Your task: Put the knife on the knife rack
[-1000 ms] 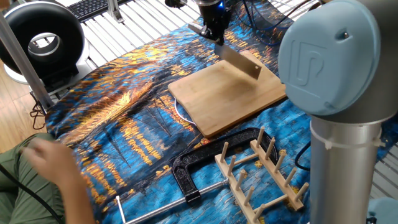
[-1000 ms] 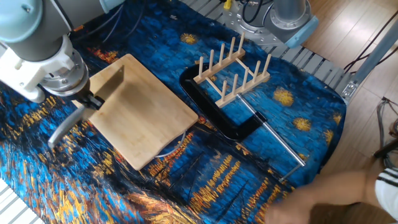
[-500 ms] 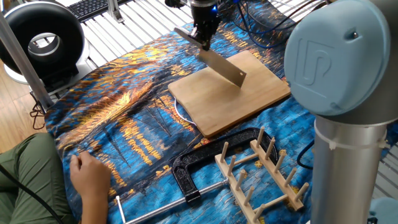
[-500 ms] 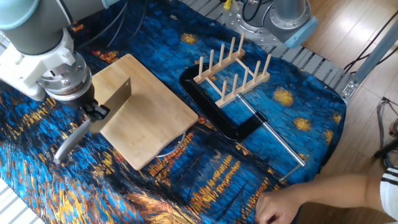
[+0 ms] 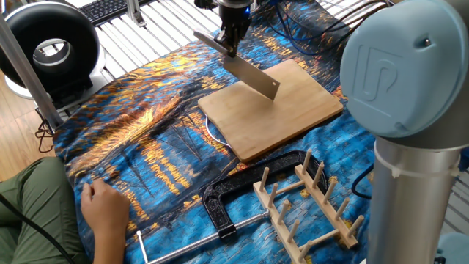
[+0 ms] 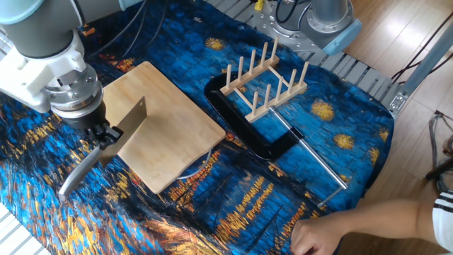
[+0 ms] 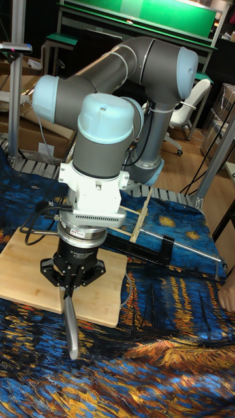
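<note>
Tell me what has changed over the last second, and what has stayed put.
The claw, shut on the knife, has carried it across the cutting board toward that board's metal-handled end, away from the knife rack. The grip was not let go. A person's hand at the table's near corner has settled on the cloth. The board, the rack and the black clamp have not moved.

My black two-finger gripper (image 5: 229, 45) clamps broad silver cleaver knife (image 5: 245, 70), tilted above rectangular bamboo cutting board (image 5: 272, 106); light-wood peg rack (image 5: 308, 202) nr front edge.
</note>
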`<state>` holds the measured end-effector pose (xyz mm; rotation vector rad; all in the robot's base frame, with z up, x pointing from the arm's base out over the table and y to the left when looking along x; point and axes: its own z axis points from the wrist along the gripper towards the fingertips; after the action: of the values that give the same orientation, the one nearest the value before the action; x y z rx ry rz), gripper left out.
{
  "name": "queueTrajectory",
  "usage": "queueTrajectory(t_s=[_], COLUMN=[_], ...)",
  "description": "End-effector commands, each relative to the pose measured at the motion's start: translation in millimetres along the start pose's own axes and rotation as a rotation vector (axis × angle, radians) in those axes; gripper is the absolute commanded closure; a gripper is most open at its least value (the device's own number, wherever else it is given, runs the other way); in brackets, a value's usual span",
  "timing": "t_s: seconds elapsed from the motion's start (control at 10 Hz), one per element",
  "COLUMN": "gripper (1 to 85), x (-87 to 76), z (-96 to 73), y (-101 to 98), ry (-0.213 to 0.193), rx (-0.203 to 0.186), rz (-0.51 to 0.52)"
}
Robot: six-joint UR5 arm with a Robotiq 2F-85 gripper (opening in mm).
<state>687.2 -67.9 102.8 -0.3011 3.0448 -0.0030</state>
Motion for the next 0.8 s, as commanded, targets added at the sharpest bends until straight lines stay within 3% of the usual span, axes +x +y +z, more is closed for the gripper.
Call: queueTrajectory(t_s=[0.0,0.5,0.6,0.7], gripper=[84.7,84.7,84.7,84.7], x=[-8.3,-14.6,-12.3,-4.0], z=[-1.5,-1.7,-1.6,-1.5], y=[-1.4,-0.6,-2.1,-11.0], ry=[-0.033,-0.057,-0.048,-0.017], rx=[0.001,-0.002,0.004,0.038], rz=[0.014,0.020,0.026,0.030])
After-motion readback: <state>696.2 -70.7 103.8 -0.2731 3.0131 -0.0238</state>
